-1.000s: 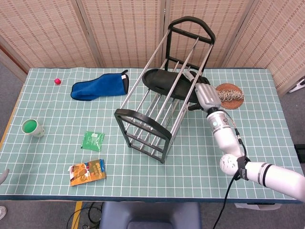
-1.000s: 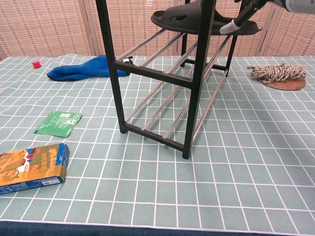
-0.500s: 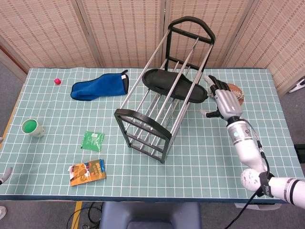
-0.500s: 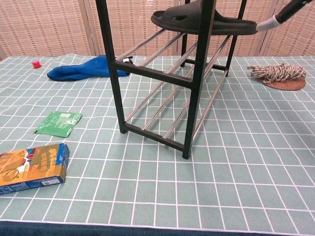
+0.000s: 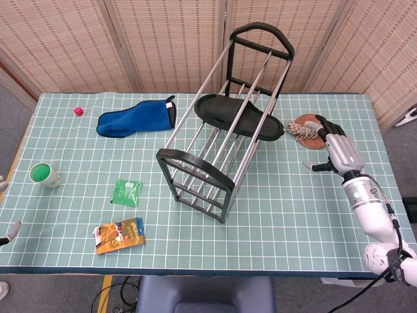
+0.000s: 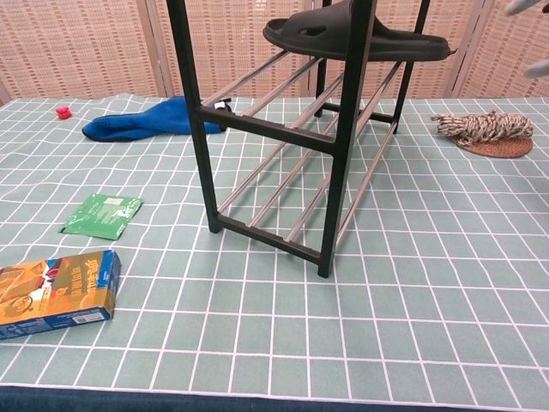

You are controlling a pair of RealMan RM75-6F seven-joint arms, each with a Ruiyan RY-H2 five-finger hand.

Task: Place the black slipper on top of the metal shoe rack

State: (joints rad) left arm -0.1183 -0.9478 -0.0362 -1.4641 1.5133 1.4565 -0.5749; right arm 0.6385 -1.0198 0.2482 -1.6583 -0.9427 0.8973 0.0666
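Black slipper (image 5: 240, 117): it lies on the tier below the top rails of the metal shoe rack (image 5: 221, 124), crosswise over the bars, with nothing holding it. In the chest view it sits high up across the bars.

Metal shoe rack: a black frame with silver rails, standing upright on the table (image 5: 273, 222) near its middle. From the head view its top tier runs from the near left to the far right.

Right hand (image 5: 337, 151): it is in the air to the right of the rack, clear of the slipper and just beside the coil of rope. Its fingers are spread apart and it holds nothing.

Left hand (image 5: 5, 235): only a sliver shows at the left edge of the head view; I cannot tell how its fingers lie.

Coil of rope (image 5: 306, 126): on a round brown mat at the far right, just beyond the slipper's end.

Blue mitt (image 5: 135, 119): flat on the table, just left of the rack.

Red ball (image 5: 79, 111): small, near the far left corner.

Green cup (image 5: 45, 174): near the left edge.

Green packet (image 5: 127, 192): flat, in front of the rack's left side.

Snack box (image 5: 120, 235): near the front edge, below the green packet.
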